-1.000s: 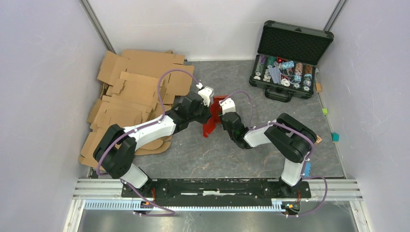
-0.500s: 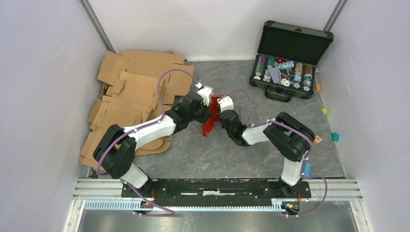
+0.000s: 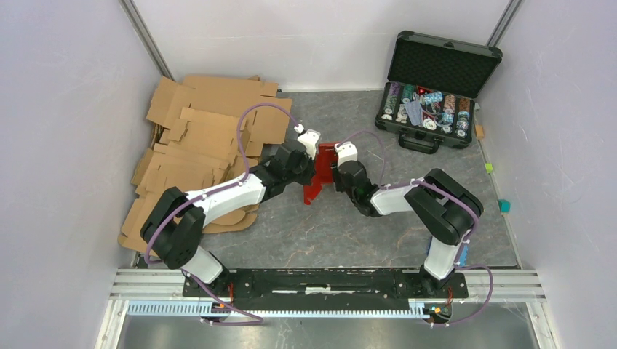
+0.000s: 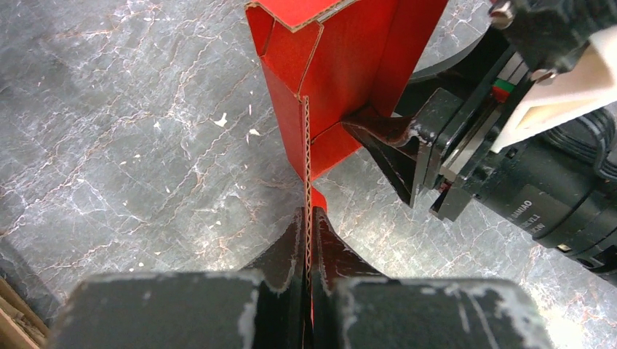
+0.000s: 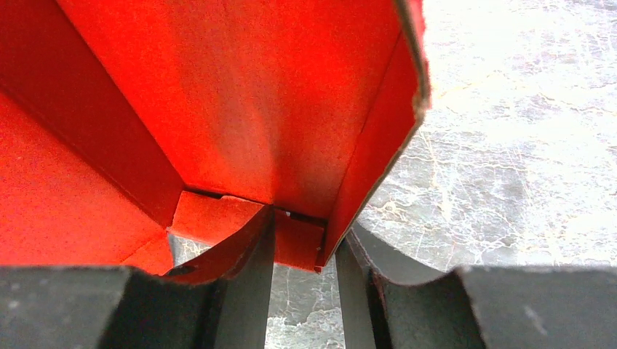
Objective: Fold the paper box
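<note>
**Asker:** Where is the paper box?

**Describer:** The red paper box [image 3: 314, 190] is half folded and held upright at the middle of the grey marbled table [image 3: 305, 233], between the two arms. Some of its walls are raised. One flat panel runs back toward the left arm. I cannot tell whether its lower end touches the table.

**Asker:** What are the left fingers doing?

**Describer:** The left fingers [image 4: 289, 243] are pinched tight on that panel's thin edge, one on each face.

**Asker:** And the right fingers?

**Describer:** The right fingers [image 5: 247, 254] stand parted at a lower corner of the box. One reaches inside in front of a small flap and the other lies outside a side wall. The wall is between them, and table shows through the gap.

**Asker:** What else is there?

**Describer:** A pile of brown cardboard sheets [image 3: 204, 123] lies at the far left. An open black case of poker chips [image 3: 433, 80] sits in the far right corner. Both are well apart from the box.
</note>
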Motion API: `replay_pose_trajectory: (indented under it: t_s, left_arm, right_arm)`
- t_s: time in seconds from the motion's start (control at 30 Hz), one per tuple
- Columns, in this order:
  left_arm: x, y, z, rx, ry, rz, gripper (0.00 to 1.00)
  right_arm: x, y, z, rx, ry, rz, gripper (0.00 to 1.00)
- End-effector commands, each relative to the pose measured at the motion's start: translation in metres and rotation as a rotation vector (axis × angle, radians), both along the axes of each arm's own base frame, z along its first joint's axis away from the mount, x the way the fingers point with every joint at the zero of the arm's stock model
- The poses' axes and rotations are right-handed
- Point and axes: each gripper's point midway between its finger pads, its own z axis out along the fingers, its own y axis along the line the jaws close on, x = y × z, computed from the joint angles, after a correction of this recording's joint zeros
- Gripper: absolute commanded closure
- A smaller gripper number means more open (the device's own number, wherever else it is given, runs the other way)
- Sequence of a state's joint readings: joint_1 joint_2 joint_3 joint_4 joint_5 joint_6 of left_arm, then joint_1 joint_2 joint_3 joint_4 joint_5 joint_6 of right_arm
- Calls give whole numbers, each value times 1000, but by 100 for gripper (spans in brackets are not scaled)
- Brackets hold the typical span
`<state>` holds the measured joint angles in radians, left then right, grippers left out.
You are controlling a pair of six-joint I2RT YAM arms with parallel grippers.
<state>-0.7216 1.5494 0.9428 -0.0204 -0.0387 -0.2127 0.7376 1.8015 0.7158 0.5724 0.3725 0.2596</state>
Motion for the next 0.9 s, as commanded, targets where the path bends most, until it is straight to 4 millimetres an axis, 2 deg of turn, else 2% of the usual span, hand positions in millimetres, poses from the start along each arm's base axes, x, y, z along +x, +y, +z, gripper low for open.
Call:
replay_pose_trajectory:
  t_s: [0.0, 0.2, 0.4, 0.57, 0.67, 0.77, 0.87]
  left_arm:
    - [-18, 9, -25, 80, 86, -2, 96]
    - [-19, 8, -23, 72, 86, -7, 96]
    - [-22, 3, -22, 50, 95, -36, 96]
    - [-27, -4, -21, 24, 106, -76, 96]
    - [-27, -5, -21, 20, 106, -80, 96]
    - [-28, -6, -20, 16, 106, -83, 96]
    - [-28, -5, -20, 17, 105, -82, 96]
  right_arm:
    - [0, 14, 22, 102, -9, 42, 59]
    - [-6, 14, 12, 102, 29, 67, 56]
    - [-13, 17, -15, 78, 98, 85, 53]
    - [-9, 0, -49, -56, 182, -2, 57]
    - [-9, -15, -61, -131, 219, -74, 60]
    - [-12, -22, -61, -133, 213, -88, 61]
    - [-10, -18, -54, -119, 195, -75, 59]
